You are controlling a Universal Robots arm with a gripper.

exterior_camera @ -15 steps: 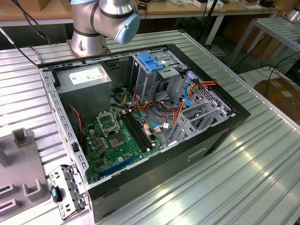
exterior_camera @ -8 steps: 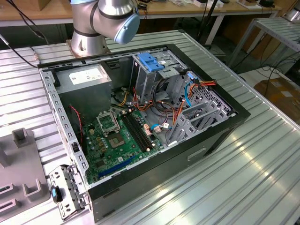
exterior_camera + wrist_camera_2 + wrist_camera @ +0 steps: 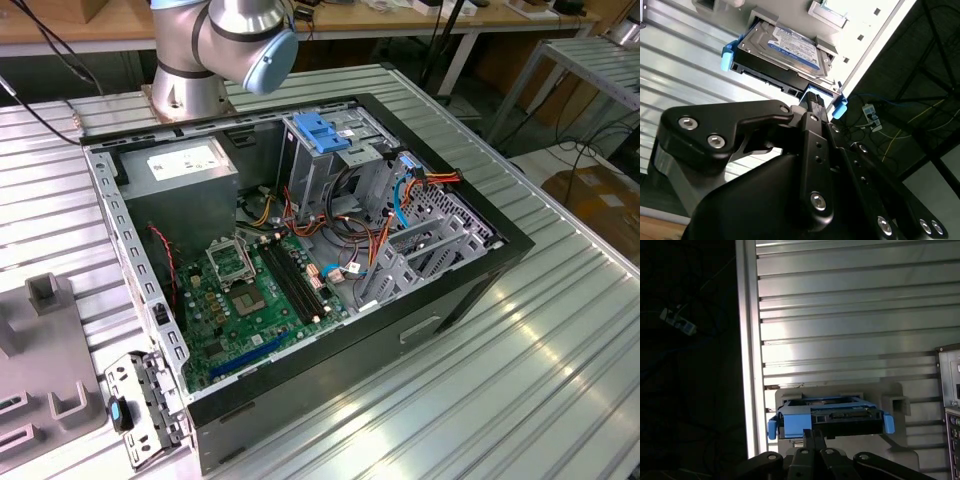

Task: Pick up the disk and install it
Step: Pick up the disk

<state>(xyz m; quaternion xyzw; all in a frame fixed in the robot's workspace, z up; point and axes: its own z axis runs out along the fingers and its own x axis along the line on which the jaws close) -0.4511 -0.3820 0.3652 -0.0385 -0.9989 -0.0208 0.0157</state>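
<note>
Exterior view: open computer case [image 3: 300,250] mid-frame on ribbed table [image 3: 520,380]. Second wrist view: disk [image 3: 785,47] upper centre, fingers [image 3: 812,102] drawn shut against its blue rail [image 3: 839,107]; actual hold unclear. First wrist view: disk [image 3: 840,416] lower centre in grey holder [image 3: 892,392]. Best squared, centred, lifted level.

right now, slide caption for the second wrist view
Hand close to the connector edge of the blue-railed disk, ribbed metal table behind.
</note>
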